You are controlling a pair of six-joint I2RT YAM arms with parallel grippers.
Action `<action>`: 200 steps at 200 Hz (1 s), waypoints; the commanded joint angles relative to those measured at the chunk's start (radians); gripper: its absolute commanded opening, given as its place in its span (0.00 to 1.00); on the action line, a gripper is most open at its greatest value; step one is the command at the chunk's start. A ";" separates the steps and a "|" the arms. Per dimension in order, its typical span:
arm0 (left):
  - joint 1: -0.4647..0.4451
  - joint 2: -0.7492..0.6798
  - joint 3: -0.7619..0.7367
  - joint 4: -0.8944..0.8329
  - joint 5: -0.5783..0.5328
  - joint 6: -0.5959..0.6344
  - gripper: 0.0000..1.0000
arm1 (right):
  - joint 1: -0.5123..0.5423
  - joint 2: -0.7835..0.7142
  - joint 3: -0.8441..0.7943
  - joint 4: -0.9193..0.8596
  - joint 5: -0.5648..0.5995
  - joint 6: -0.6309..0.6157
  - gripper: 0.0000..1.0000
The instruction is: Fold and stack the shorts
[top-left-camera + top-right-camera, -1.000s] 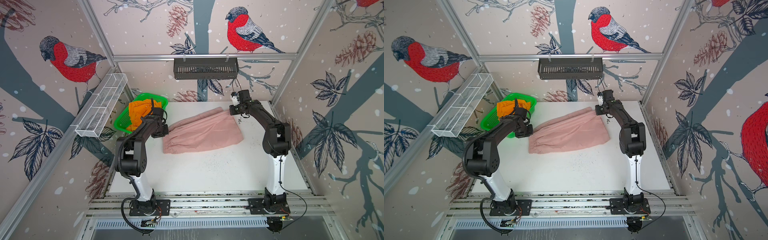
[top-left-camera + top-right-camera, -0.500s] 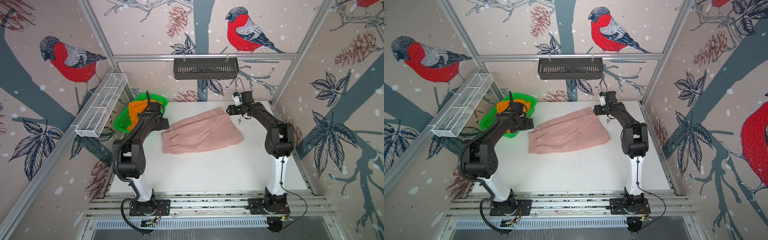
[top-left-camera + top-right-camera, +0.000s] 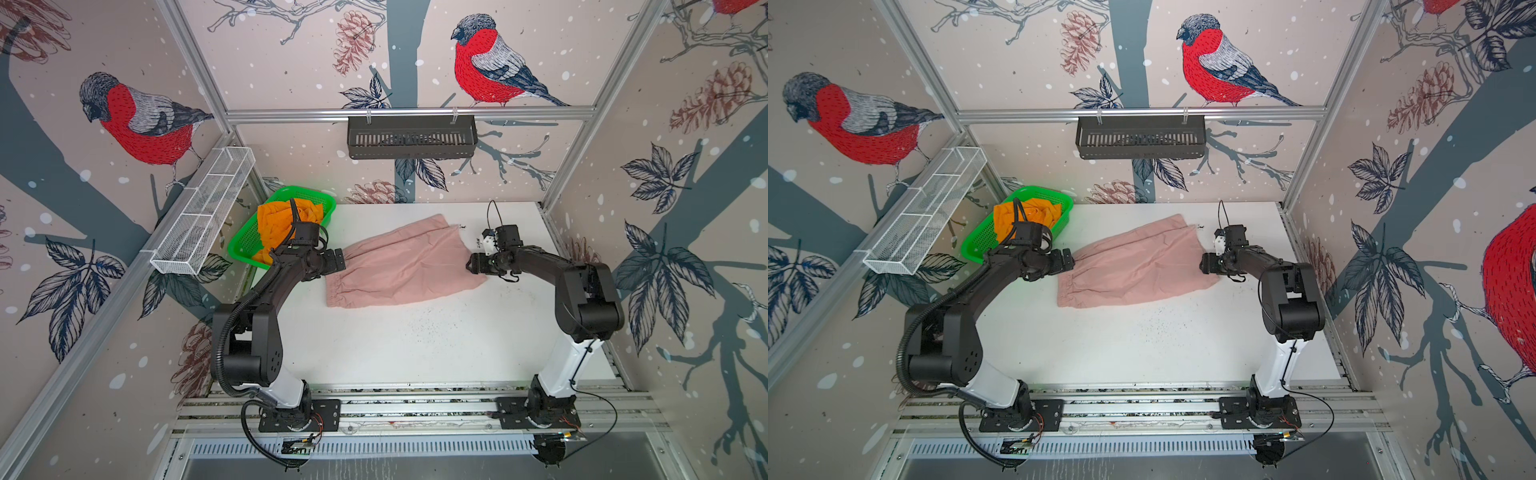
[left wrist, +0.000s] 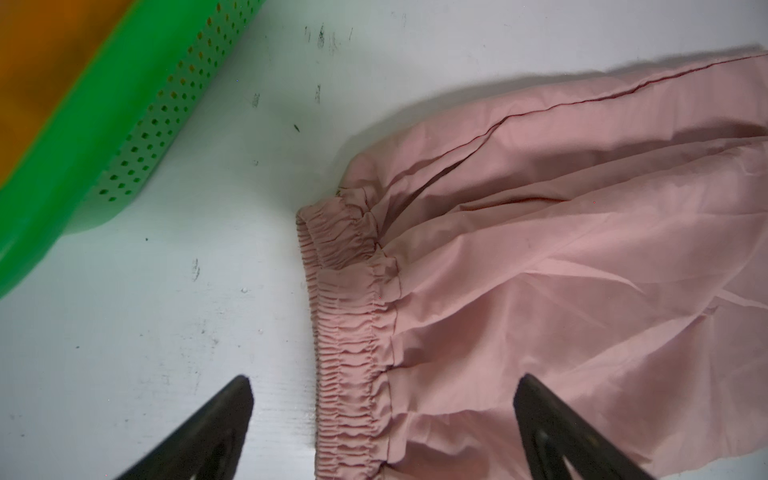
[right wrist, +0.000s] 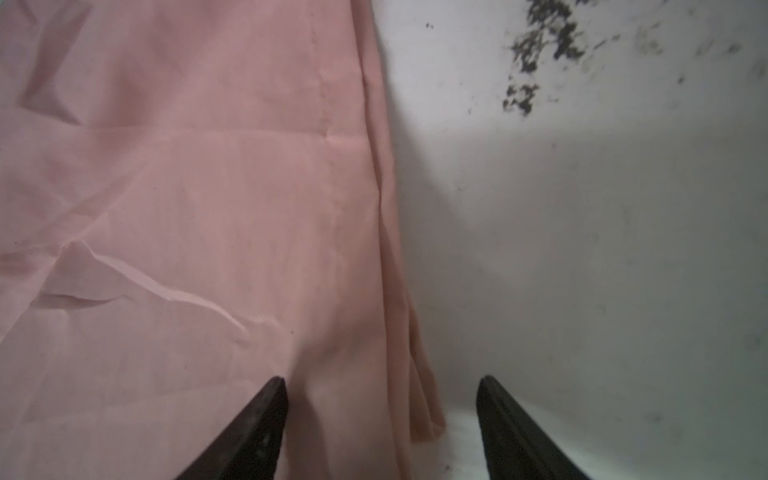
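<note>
Freshly dropped, the pink shorts [image 3: 399, 266] lie flat for folding between the left claw [image 3: 338, 261], spread wide over the waistband [image 4: 353, 332], and the right claw [image 3: 473, 264], parted over the hem [image 5: 374, 208]; the orange shorts [image 3: 282, 220] wait in the basket [image 3: 245, 243] beside the left claw

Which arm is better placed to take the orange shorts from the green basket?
Likely left. The left gripper, jaws open, is beside the green basket with the orange shorts; the right gripper is across the pink shorts, farther away.
</note>
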 commanded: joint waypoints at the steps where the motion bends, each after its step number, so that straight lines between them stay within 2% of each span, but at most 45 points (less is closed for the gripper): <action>1: 0.002 -0.026 -0.036 0.096 0.006 -0.021 0.98 | 0.000 -0.012 -0.042 0.077 -0.060 0.031 0.61; 12: 0.002 -0.038 -0.059 0.132 0.008 -0.019 0.98 | -0.004 -0.016 -0.068 0.099 -0.084 0.041 0.50; 23: 0.002 -0.056 -0.084 0.169 -0.002 -0.023 0.98 | -0.008 -0.023 -0.096 0.123 -0.115 0.052 0.33; 36: 0.002 -0.080 -0.125 0.235 -0.008 -0.015 0.98 | -0.008 -0.036 -0.131 0.136 -0.121 0.063 0.18; 64: 0.002 -0.099 -0.163 0.284 -0.017 -0.013 0.98 | -0.008 -0.107 -0.243 0.109 -0.117 0.074 0.05; 89: 0.002 -0.125 -0.175 0.283 0.013 -0.019 0.98 | -0.009 -0.258 -0.414 0.087 -0.085 0.142 0.04; 99: 0.002 -0.129 -0.178 0.278 0.019 -0.020 0.98 | -0.009 -0.344 -0.487 0.087 -0.057 0.186 0.08; 111: -0.001 -0.127 -0.181 0.280 0.035 -0.020 0.98 | -0.011 -0.447 -0.541 0.066 -0.001 0.228 0.39; 133: -0.002 -0.097 -0.192 0.334 0.086 -0.014 0.98 | -0.024 -0.600 -0.544 0.002 0.090 0.244 0.60; 148: -0.003 -0.058 -0.180 0.355 0.107 0.000 0.98 | -0.029 -0.659 -0.511 0.011 0.144 0.221 0.65; 166: -0.001 -0.019 -0.167 0.383 0.123 0.009 0.98 | -0.033 -0.648 -0.465 0.079 0.150 0.164 0.67; 200: -0.002 0.042 -0.152 0.437 0.158 0.022 0.96 | -0.044 -0.445 -0.305 0.152 0.087 0.054 0.67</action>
